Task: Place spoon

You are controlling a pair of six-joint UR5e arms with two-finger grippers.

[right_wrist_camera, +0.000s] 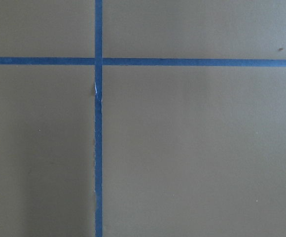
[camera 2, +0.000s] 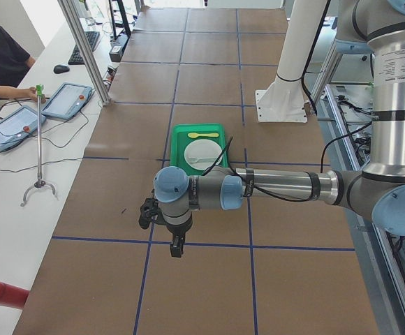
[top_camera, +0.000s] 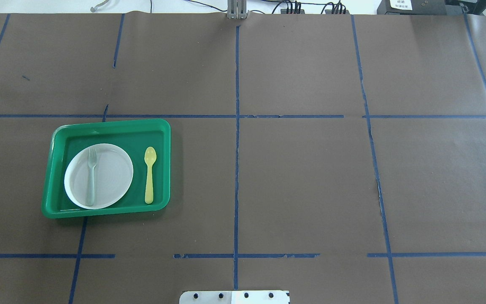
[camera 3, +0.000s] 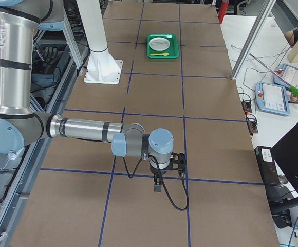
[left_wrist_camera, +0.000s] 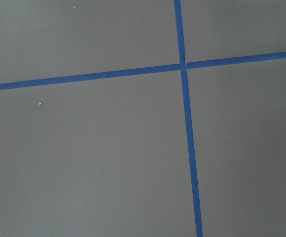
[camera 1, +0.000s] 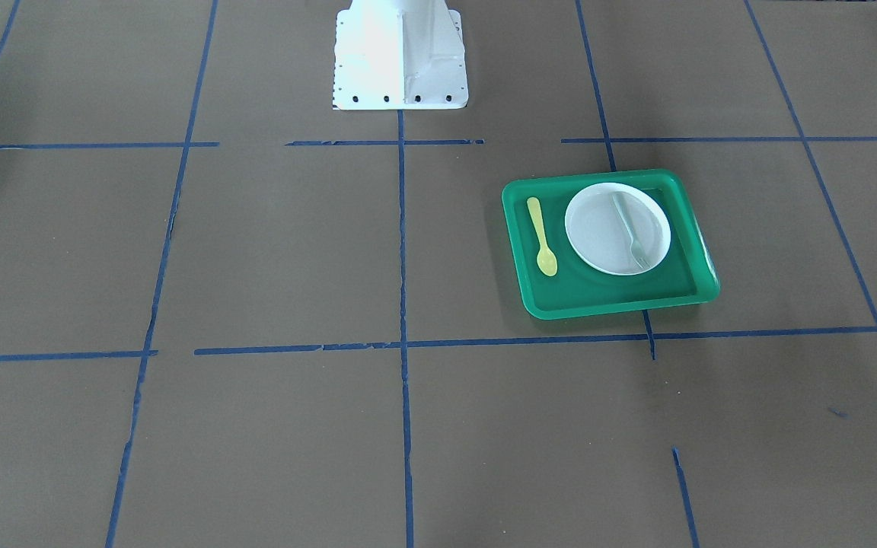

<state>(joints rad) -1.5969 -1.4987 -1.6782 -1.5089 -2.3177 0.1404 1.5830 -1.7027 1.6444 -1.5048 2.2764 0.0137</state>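
The yellow spoon (top_camera: 149, 175) lies flat on the floor of a green tray (top_camera: 160, 135), beside a white plate (top_camera: 110, 173) and apart from it. A pale grey-green fork (top_camera: 91, 177) lies on the plate. In the front-facing view the spoon (camera 1: 542, 237) is at the tray's (camera 1: 598, 295) left side. Neither gripper shows in the overhead or front-facing view. The left gripper (camera 2: 177, 246) hangs over bare table, far from the tray, in the exterior left view. The right gripper (camera 3: 157, 185) does the same at the other end in the exterior right view. I cannot tell whether either is open or shut.
The white robot base (camera 1: 400, 53) stands at the table's middle edge. Blue tape lines cross the brown table cover. A grabber tool (camera 2: 40, 139), tablets and a seated person are on the side bench. Both wrist views show only table and tape.
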